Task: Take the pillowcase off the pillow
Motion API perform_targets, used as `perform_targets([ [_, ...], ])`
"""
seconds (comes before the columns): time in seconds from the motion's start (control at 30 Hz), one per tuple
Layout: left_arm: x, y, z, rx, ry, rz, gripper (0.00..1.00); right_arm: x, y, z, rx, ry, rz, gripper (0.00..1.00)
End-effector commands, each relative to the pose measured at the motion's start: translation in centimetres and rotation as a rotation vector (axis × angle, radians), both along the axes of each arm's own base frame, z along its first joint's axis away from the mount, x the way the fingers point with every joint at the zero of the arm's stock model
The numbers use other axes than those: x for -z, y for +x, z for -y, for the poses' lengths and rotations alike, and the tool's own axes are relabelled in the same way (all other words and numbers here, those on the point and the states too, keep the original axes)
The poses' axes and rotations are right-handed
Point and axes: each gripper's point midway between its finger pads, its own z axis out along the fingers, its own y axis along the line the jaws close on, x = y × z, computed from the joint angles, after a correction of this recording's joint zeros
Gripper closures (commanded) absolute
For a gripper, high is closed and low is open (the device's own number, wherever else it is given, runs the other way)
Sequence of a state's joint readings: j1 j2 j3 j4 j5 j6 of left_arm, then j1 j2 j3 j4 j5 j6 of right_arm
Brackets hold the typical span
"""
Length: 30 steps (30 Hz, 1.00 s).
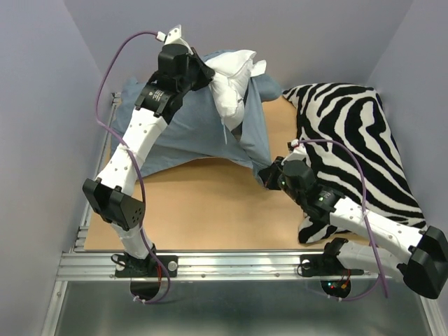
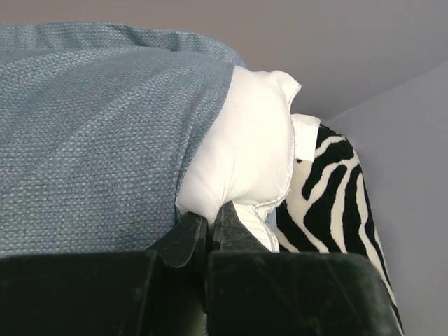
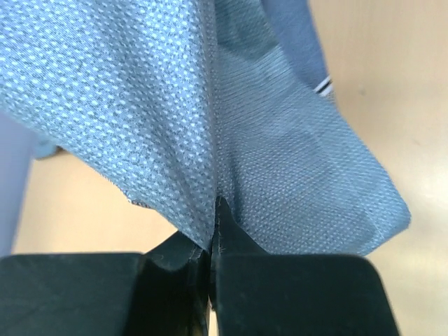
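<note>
The dull blue pillowcase [image 1: 199, 129] lies at the back of the table, reverse side out. The white pillow [image 1: 231, 80] sticks out of its open end at the back. My left gripper [image 1: 208, 73] is shut on a corner of the pillow [image 2: 245, 154] and holds it up; the pillowcase [image 2: 98, 140] fills the left of that view. My right gripper [image 1: 269, 173] is shut on a corner of the pillowcase [image 3: 231, 126], low over the table [image 3: 392, 84].
A black-and-white zebra-print cushion [image 1: 357, 147] lies along the right side, under the right arm, and shows in the left wrist view [image 2: 329, 203]. The tan table top [image 1: 210, 210] is bare in front. Grey walls stand close on three sides.
</note>
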State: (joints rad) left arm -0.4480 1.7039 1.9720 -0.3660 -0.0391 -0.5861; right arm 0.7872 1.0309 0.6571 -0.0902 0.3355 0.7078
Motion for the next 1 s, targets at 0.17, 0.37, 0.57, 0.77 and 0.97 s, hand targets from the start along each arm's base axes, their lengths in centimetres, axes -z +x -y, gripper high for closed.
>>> perform_targets([
  [0.17,-10.9,-1.3,-3.0,0.014,-0.133,0.293,1.00,7.6,1.0,-0.4,0.032,-0.170,-0.208,1.00],
  [0.37,-10.6,-5.2,-3.3,0.075,-0.165,0.310,1.00,10.6,5.6,-0.5,-0.023,-0.039,-0.335,0.99],
  [0.57,-12.5,-9.6,-1.7,0.223,-0.187,0.360,1.00,12.0,8.1,-3.7,-0.178,0.033,-0.433,0.98],
  [0.77,-10.8,-11.5,-1.0,0.269,-0.149,0.342,1.00,9.1,8.2,-5.9,-0.278,0.113,-0.390,0.80],
  [0.97,-7.3,-10.7,-0.7,0.263,-0.143,0.283,1.00,0.8,6.5,-4.6,-0.285,0.177,-0.203,0.46],
])
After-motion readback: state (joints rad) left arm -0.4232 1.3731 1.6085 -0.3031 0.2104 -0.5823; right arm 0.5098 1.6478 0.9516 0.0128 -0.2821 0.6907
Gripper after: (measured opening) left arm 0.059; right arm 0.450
